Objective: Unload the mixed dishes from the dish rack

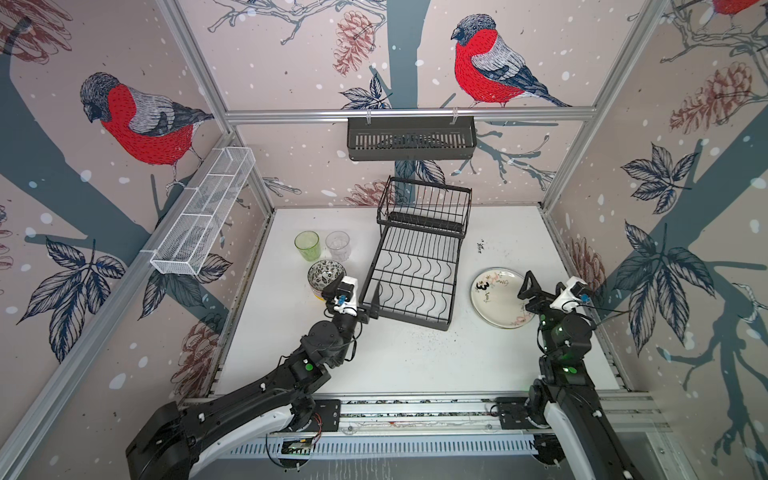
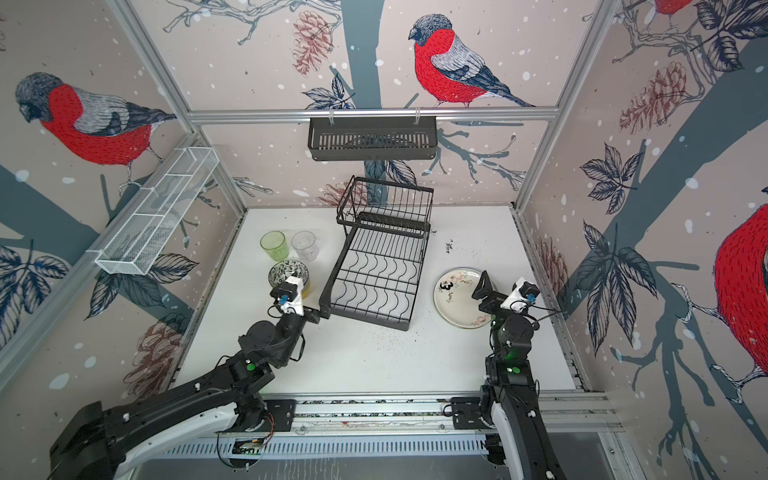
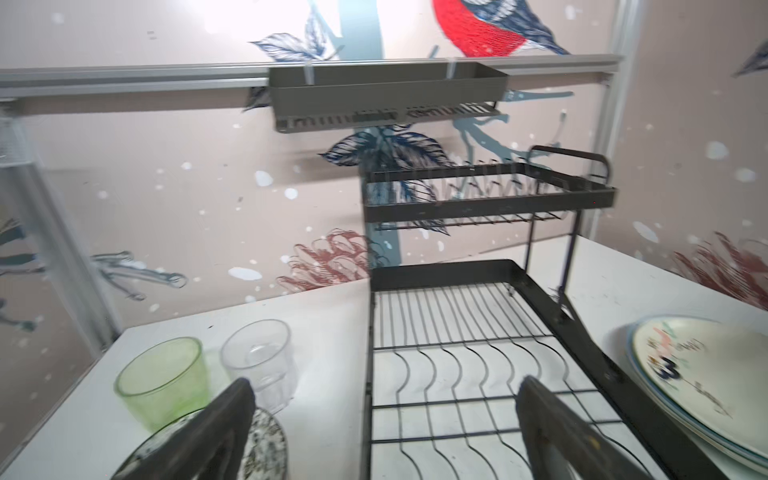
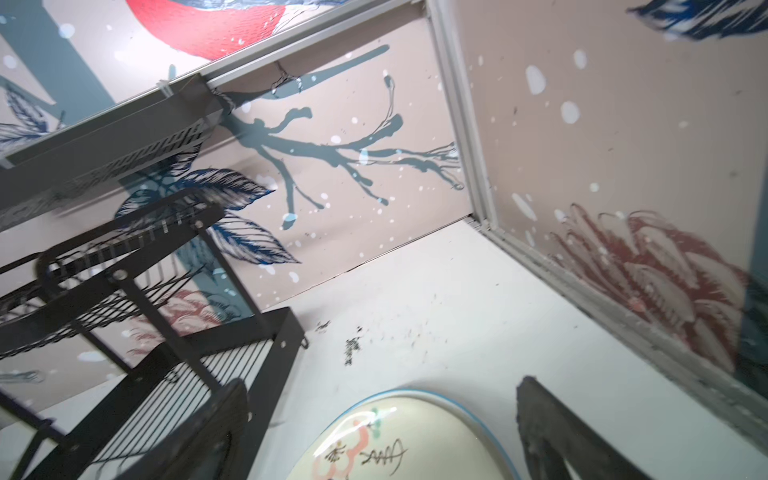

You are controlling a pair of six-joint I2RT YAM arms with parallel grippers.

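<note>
Dish rack (image 1: 415, 270) bare, L claw (image 3: 386, 428) & R claw (image 4: 382, 432) wide open, holding nothing

Open left pincer (image 3: 384, 432) in front of dish rack (image 3: 457, 374), green glass (image 3: 164, 380) and clear glass (image 3: 259, 359) beside

This was a robot test cell got up as a kitchen corner, not a real home. Aluminium framing (image 1: 409, 113) boxed in a white worktop (image 1: 415, 357), the walls were panels printed with bullfinch wallpaper (image 1: 145, 120), and two robot arms (image 1: 266, 390) were bolted to a rail (image 1: 415, 409) along its front edge.
</note>
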